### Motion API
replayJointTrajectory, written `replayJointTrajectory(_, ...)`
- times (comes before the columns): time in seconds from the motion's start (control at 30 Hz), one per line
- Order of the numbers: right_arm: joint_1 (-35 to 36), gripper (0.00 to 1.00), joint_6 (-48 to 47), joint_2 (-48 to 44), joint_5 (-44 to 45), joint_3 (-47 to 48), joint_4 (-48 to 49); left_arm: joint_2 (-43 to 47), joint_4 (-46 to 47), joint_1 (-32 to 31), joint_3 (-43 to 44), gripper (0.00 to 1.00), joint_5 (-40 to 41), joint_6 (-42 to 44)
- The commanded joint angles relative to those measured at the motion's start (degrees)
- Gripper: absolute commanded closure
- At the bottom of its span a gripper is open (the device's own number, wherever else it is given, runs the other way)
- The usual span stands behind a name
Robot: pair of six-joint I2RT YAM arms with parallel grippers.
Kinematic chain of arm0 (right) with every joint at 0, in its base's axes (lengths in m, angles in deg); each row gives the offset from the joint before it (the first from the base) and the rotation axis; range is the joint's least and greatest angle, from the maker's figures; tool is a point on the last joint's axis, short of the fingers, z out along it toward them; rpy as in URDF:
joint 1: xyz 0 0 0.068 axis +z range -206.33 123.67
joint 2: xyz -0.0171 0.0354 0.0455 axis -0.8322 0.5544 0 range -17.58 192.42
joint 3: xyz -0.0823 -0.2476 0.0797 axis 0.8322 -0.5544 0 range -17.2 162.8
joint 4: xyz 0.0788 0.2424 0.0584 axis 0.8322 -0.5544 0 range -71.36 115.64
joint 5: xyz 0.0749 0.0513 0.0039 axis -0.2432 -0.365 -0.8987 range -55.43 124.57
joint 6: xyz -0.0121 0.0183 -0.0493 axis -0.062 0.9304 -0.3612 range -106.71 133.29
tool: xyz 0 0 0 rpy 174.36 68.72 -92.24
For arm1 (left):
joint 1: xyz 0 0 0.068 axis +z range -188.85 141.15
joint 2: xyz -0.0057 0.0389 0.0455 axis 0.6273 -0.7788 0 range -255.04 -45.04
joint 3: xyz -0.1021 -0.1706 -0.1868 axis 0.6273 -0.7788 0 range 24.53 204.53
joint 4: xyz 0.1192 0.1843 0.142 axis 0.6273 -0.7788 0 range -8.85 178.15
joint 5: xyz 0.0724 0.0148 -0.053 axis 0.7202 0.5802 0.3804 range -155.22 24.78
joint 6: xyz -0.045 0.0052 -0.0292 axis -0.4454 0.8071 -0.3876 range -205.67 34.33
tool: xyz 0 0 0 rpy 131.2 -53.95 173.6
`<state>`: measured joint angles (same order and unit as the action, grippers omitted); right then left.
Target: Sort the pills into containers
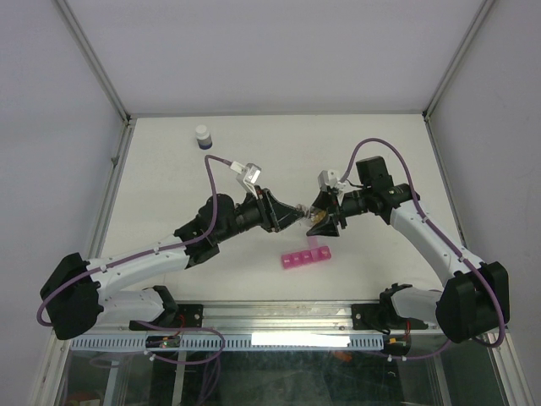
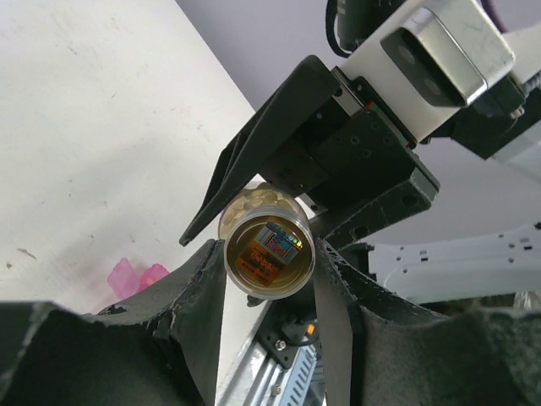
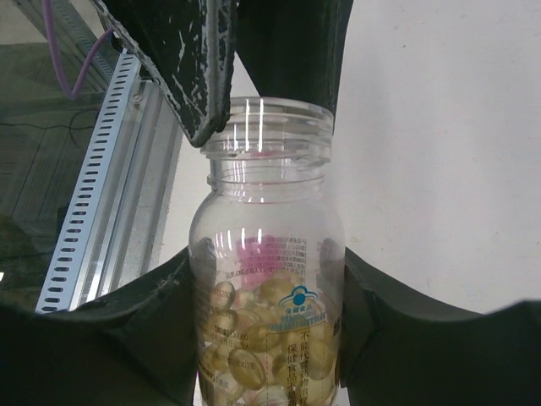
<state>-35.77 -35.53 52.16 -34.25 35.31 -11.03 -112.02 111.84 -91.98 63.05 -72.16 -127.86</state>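
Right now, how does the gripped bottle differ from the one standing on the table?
The clear bottle has a clear cap; the dark bottle wears a white cap. The clear bottle is clamped in the right gripper; the dark bottle stands free at the table's far left. Both are round bottles.

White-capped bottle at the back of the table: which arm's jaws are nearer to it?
Left. The left gripper is forward of the white-capped bottle, to its right; the right gripper is just past the left one, farther away.
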Motion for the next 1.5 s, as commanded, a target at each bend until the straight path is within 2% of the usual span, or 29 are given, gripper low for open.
replayJointTrajectory(0.0,-0.4,1.0,2.1,-0.5,-1.9,1.6,2.9,2.3,-1.5,-0.4,3.4,0.94,5.8,-6.1)
replayJointTrajectory(0.3,-0.8,1.0,2.2,-0.9,-2.8,1.6,2.9,7.3,-1.4,-0.3,-1.1,0.97,11.3,-5.8)
replayJointTrajectory(0.4,-1.1,1.0,2.2,-1.2,-3.0,1.6,2.8,9.1,-2.9,0.0,-3.3,0.96,15.5,-4.1)
replayJointTrajectory(0.6,-2.2,1.0,2.3,-1.9,-3.8,1.8,2.7,6.4,-13.9,4.4,-7.2,0.91,28.6,-1.7)
replayJointTrajectory(0.8,-3.1,1.0,2.6,-2.0,-4.4,1.8,2.9,-1.1,-27.6,11.2,-4.4,0.87,35.0,-0.1)
replayJointTrajectory(0.87,-3.4,1.0,2.7,-2.0,-4.5,1.8,2.8,-3.2,-28.7,12.8,-3.4,0.84,35.8,2.4)
replayJointTrajectory(0.93,-3.7,1.0,2.9,-2.0,-4.7,1.9,2.9,-6.0,-29.8,14.4,-2.6,0.78,37.8,3.7)
replayJointTrajectory(0.97,-4.0,1.0,3.0,-2.1,-4.9,1.8,3.0,-7.8,-30.5,15.4,-2.0,0.69,38.7,4.2)
replayJointTrajectory(1.1,-5.7,1.0,3.8,-2.6,-5.9,1.9,3.3,-15.9,-35.1,18.6,2.3,0.59,39.6,5.0)
replayJointTrajectory(1.2,-8.1,1.0,4.7,-3.5,-7.0,1.7,3.9,-19.1,-35.8,18.9,3.5,0.45,39.1,4.7)
replayJointTrajectory(1.3,-10.4,1.0,6.2,-4.9,-8.2,1.5,5.0,-17.7,-36.8,18.8,4.1,0.21,38.0,4.1)
replayJointTrajectory(1.37,-12.0,1.0,9.0,-6.1,-8.5,1.1,7.2,-14.6,-37.0,18.9,4.1,0.08,36.0,4.3)
replayJointTrajectory(1.4,-12.7,1.0,12.7,-6.9,-8.6,1.0,9.8,-12.3,-37.0,18.8,4.1,0.04,34.6,4.3)
replayJointTrajectory(1.47,-14.1,1.0,23.7,-8.8,-7.3,0.5,19.0,-7.6,-36.8,18.8,4.3,0.01,31.2,4.6)
